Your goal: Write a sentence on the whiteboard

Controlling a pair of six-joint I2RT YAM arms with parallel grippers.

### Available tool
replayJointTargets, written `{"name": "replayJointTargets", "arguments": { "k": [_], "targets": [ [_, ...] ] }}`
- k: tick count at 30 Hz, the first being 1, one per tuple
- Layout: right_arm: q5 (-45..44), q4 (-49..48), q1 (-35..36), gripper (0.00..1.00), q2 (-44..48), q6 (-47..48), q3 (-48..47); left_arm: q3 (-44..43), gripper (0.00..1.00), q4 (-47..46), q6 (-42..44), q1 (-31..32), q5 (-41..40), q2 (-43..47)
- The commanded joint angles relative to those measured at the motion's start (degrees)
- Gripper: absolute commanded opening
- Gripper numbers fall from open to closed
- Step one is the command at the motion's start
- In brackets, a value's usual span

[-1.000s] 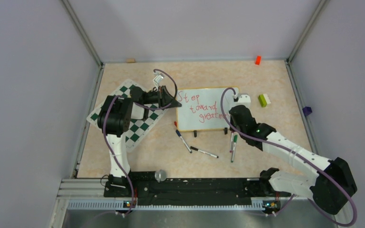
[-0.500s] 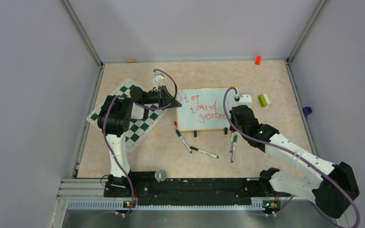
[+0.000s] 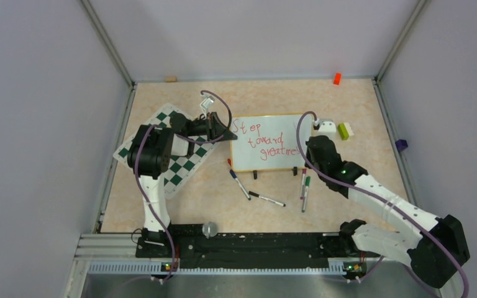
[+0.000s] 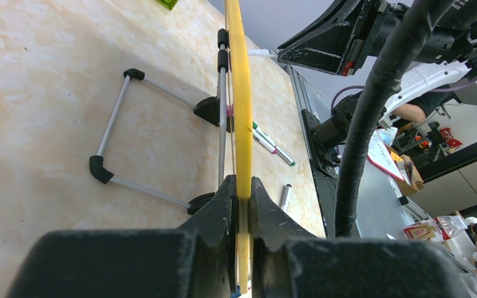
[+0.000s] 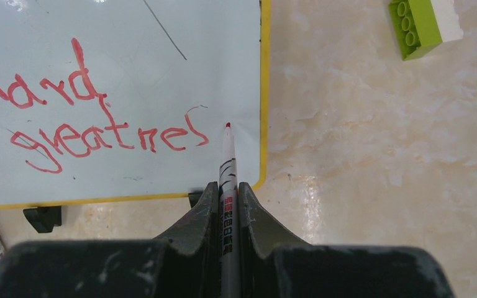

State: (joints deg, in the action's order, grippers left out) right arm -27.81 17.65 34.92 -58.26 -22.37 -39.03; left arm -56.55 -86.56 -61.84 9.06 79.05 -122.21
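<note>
The whiteboard (image 3: 267, 144) stands tilted on its black feet in the middle of the table, with a thin yellow frame (image 4: 242, 93). The sentence (image 3: 262, 139) is in red, in three lines, reading about "Step toward greatnes" (image 5: 99, 139). My left gripper (image 3: 227, 133) is shut on the board's left frame edge (image 4: 242, 192). My right gripper (image 3: 310, 144) is shut on a red marker (image 5: 227, 161). The marker's tip is just right of the last "s", near the board's right edge (image 5: 263, 93).
A green-and-white chessboard mat (image 3: 168, 155) lies left of the board. Loose markers (image 3: 239, 183) (image 3: 267, 198) (image 3: 304, 189) lie in front of it. A green-and-white brick (image 3: 345, 130) (image 5: 417, 28) sits at its right. An orange block (image 3: 336, 78) and a purple one (image 3: 401, 145) lie near the walls.
My right gripper with the marker has moved right along the third line, and the end of that word now shows. The left gripper has not moved.
</note>
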Motion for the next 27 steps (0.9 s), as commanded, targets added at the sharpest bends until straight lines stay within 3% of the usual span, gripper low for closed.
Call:
{"name": "replayJointTargets", "arguments": {
  "k": [1,27],
  "targets": [
    [-1.0,-1.4,-1.4,0.0,-0.6,-0.3,-2.6,-0.2,0.0,-6.2,-0.7,-0.2,-0.7,1.5],
    [4.3,-5.3,-3.0,0.0,-2.4,0.3,-1.5,-0.3,0.0,-6.2,-0.7,-0.2,-0.7,1.4]
  ]
}}
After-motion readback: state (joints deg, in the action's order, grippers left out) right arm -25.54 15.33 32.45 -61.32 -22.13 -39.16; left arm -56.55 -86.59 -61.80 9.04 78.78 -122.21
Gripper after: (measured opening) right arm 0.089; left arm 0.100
